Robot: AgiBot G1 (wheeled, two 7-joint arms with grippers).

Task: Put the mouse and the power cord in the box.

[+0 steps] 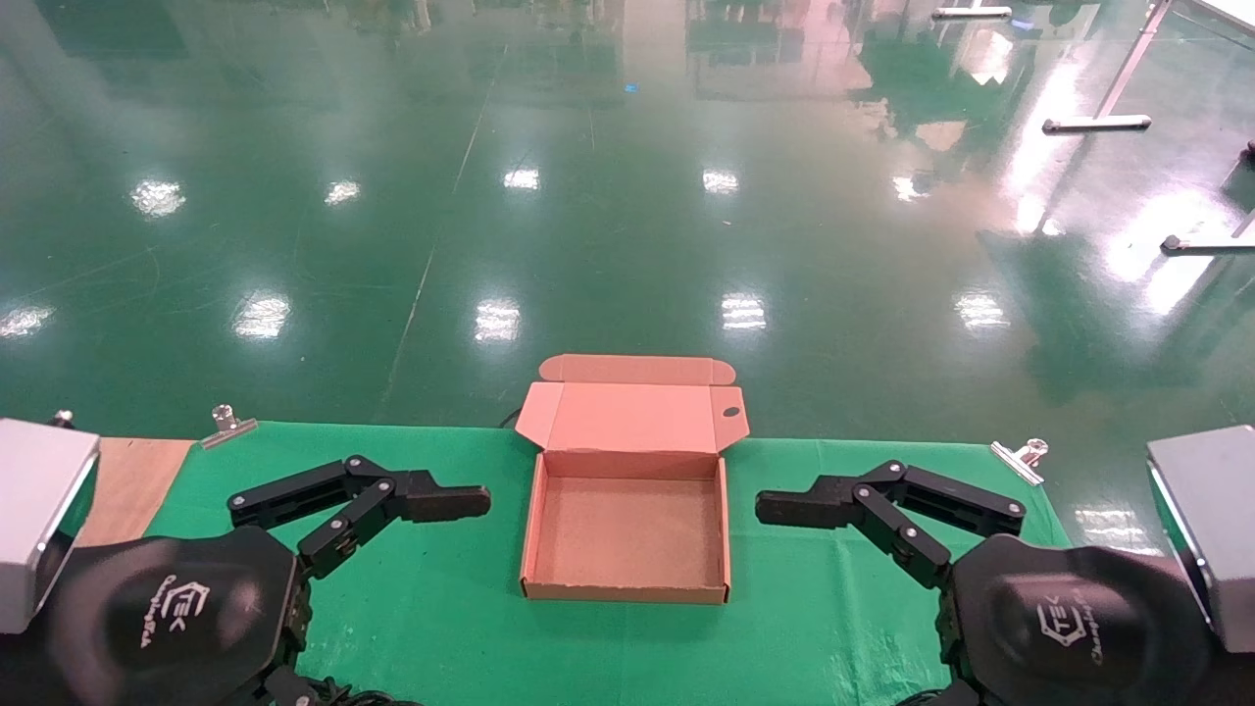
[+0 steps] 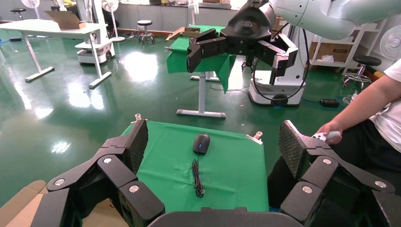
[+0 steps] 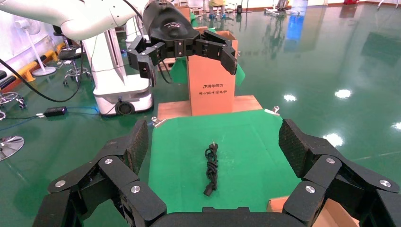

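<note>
The box (image 1: 627, 534) lies open and empty at the middle of the green cloth, its lid (image 1: 632, 417) folded back. The mouse itself doesn't show in the head view, and the power cord shows only in part. In the left wrist view the black mouse (image 2: 201, 143) rests on the cloth's right part, its thin wire (image 2: 196, 177) bunched beside it. The right wrist view shows the power cord (image 3: 211, 169), a coiled black bundle, on the left part. My left gripper (image 1: 446, 534) (image 2: 213, 144) and right gripper (image 1: 799, 539) (image 3: 213, 144) hover open and empty on either side of the box.
Metal clips (image 1: 230, 424) (image 1: 1022, 456) pin the cloth at the far corners. A bare wooden board (image 1: 132, 480) and a tall cardboard carton (image 3: 211, 80) lie beyond the left end. A seated person (image 2: 373, 113) is near the right end.
</note>
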